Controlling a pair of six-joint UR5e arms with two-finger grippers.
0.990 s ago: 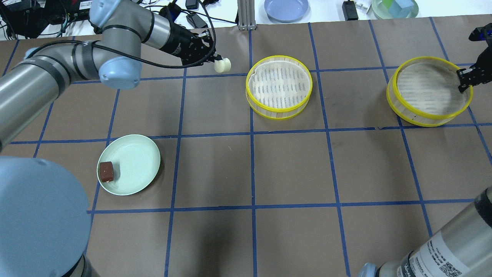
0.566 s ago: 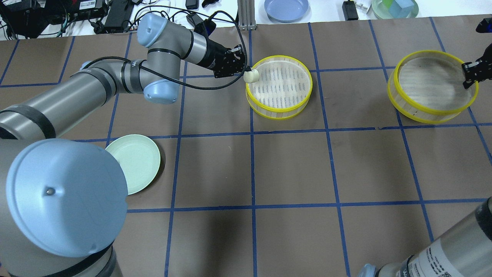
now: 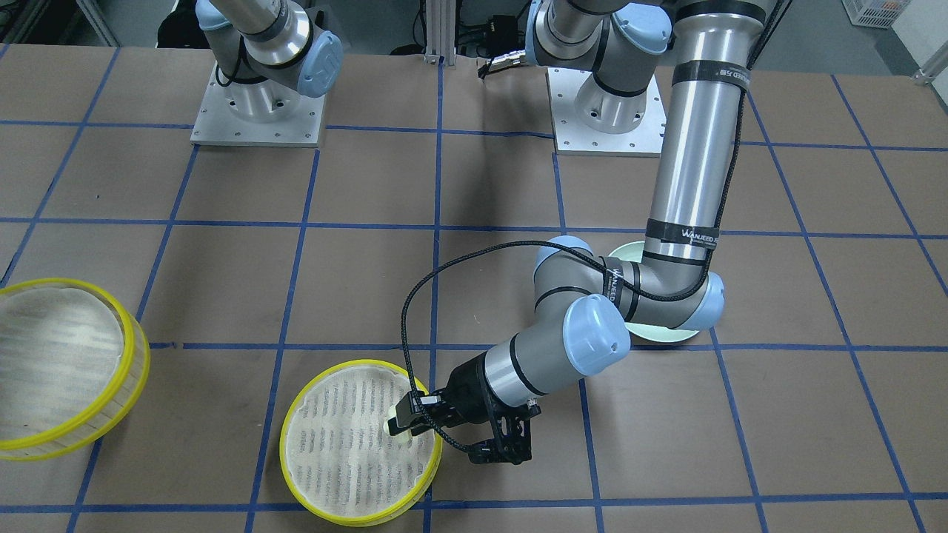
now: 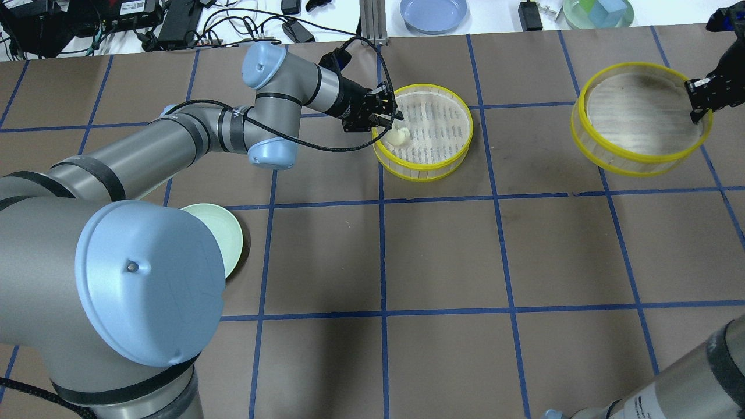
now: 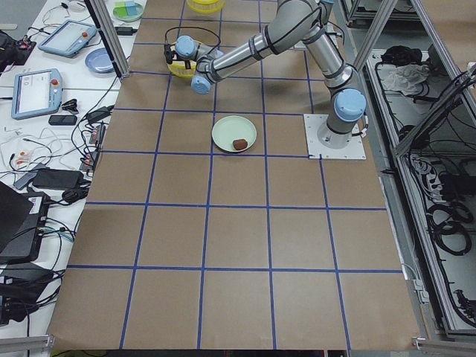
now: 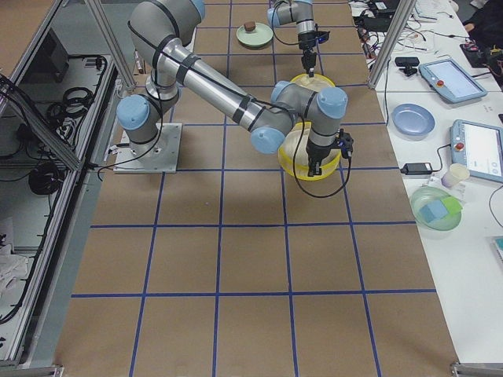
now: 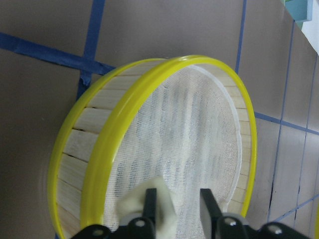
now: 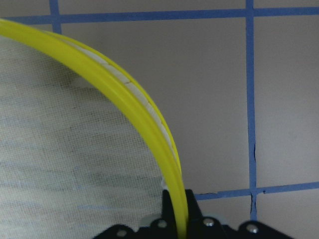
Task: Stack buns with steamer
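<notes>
The cream-white bun (image 4: 398, 137) lies on the cloth inside the centre steamer (image 4: 420, 170), near its left rim. My left gripper (image 4: 395, 123) hovers just over it, open; in the left wrist view the bun (image 7: 132, 204) sits beside one finger and the gap (image 7: 178, 206) shows part of it and cloth. My right gripper (image 4: 696, 102) is shut on the yellow rim of the second steamer (image 4: 634, 116) and holds it tilted above the table. The reddish-brown bun (image 5: 239, 143) rests on the pale green plate (image 4: 231, 233); the overhead view hides it behind my left arm.
A blue plate (image 4: 433, 13), a clear bowl with blocks (image 4: 598, 11), cables and a metal post (image 4: 372, 23) line the far edge. My left arm stretches across the left half of the table. Blue tape marks a grid on the brown surface.
My left gripper carried the white bun right, over the centre steamer's rim, and opened; the bun now lies inside. My right gripper has lifted the second steamer up and a little away.
</notes>
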